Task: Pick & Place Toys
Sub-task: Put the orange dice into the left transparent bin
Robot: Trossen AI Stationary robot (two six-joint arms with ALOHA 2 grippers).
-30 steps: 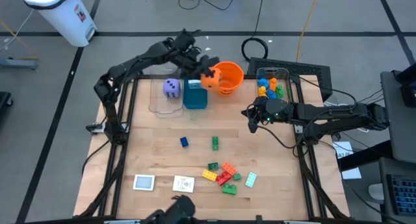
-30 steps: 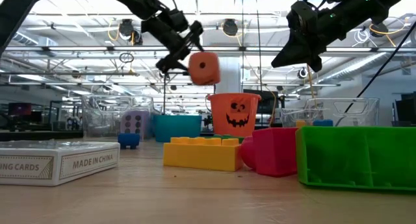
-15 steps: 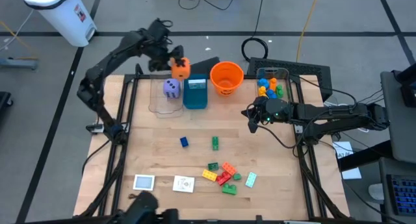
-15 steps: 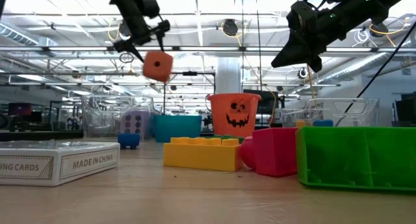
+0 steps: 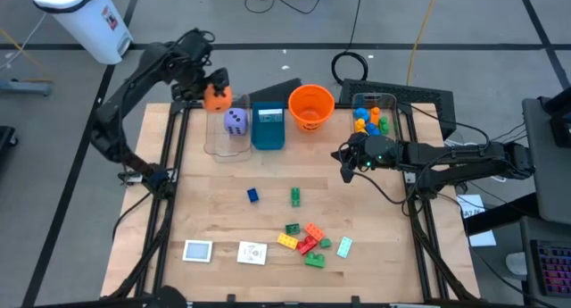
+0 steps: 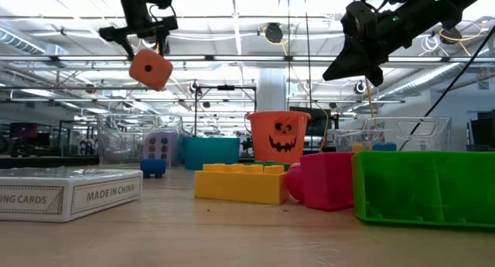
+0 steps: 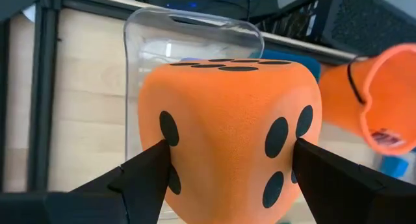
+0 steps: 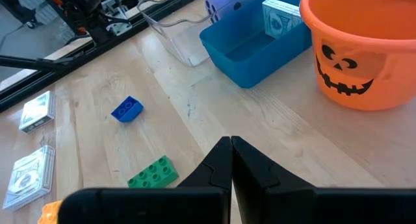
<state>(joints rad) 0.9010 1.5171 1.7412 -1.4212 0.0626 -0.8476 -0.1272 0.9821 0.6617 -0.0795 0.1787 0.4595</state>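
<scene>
You are carrying the orange die [image 5: 215, 97], the left end effector [image 5: 205, 87] gripping it above the clear bin [image 5: 214, 138] (purple die [image 5: 235, 121] inside); the next move is lowering and releasing.

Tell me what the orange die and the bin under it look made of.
Orange die: probably foam, with a matte, finely grained skin, rounded edges and printed black pips; the left gripper pinches it. Bin: clear, glossy hard plastic, the table showing through its wall.
</scene>
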